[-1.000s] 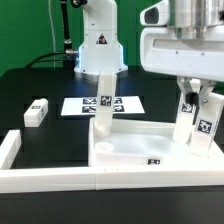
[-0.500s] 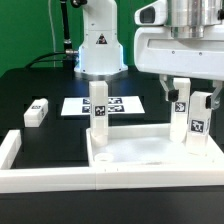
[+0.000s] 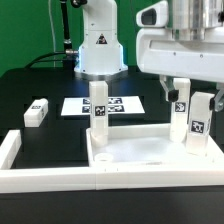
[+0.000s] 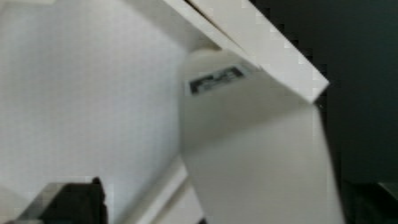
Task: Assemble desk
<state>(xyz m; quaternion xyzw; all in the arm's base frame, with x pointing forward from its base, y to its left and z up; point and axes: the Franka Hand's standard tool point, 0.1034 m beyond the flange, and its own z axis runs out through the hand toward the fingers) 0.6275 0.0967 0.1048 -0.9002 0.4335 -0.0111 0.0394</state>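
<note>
The white tray-like tabletop (image 3: 150,150) lies near the front with its rim up. One white leg (image 3: 98,112) stands upright in the corner on the exterior view's left. A second tagged leg (image 3: 202,125) stands upright in the corner on the right. My gripper (image 3: 193,130) hangs over this second leg with the jaws around it. One finger (image 3: 181,110) shows beside the leg with a small gap. In the wrist view the leg (image 4: 249,150) runs between the jaws, and the dark finger (image 4: 71,200) stands apart from it. The gripper (image 4: 222,208) looks open.
A third loose leg (image 3: 37,111) lies on the black table at the exterior view's left. The marker board (image 3: 125,103) lies behind the tabletop. White border bars (image 3: 45,178) run along the front and the left. The robot base (image 3: 98,45) stands at the back.
A second ago the gripper and the right leg stood tilted, and the left leg leaned. Now all are upright. Nothing has visibly moved in the last half second.
</note>
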